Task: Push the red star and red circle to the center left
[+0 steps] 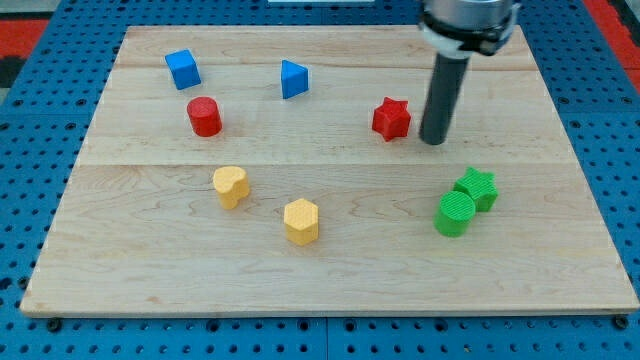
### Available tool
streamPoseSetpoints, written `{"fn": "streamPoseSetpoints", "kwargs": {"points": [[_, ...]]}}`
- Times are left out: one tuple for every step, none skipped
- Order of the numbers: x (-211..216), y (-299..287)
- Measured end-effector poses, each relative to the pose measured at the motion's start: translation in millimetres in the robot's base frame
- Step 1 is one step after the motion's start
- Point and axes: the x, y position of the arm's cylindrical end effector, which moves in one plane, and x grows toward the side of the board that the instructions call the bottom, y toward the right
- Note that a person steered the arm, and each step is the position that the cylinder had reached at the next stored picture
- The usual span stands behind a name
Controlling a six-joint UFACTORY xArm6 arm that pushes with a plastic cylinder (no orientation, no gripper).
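While moving over the table's right half, task blocks and tip as follows:

Red star (391, 119): upper-right part of the wooden table (330, 270), flat on the wood, clear of every other block.

My tip (432, 141): down at the table surface just beside the red star, on its right in the view; narrow gap visible, no contact to be made out.

Rod: dark, straight, upright, rising from the tip to a grey collar at the view's top edge.

Jaws: none on this arm; bare rod only, holding nothing.

Red circle (204, 116): short cylinder in the upper-left part of the table, well apart from the red star and at about the same height in the view.

Blue cube (183, 69): up and left of the red circle, near the table's top edge.

Blue triangle (293, 78): top centre, between the blue cube and the red star, apart from both.

Yellow heart (231, 186): below the red circle, left of centre.

Yellow hexagon (301, 221): down and right of the yellow heart, near it but apart.

Green star (477, 187): lower right, below the tip.

Green circle (455, 213): cylinder touching the green star on its lower-left side.

Surround: blue pegboard with red matting at the view's top corners.
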Motion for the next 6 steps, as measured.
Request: {"fn": "streamPoseSetpoints", "kwargs": {"points": [[-15.7,-86.4],[-17.7,-204.3],[-19.4,-133.1],[-63.8,-137.3],[-62.5,-204.2],[-54.9,-244.0]]}}
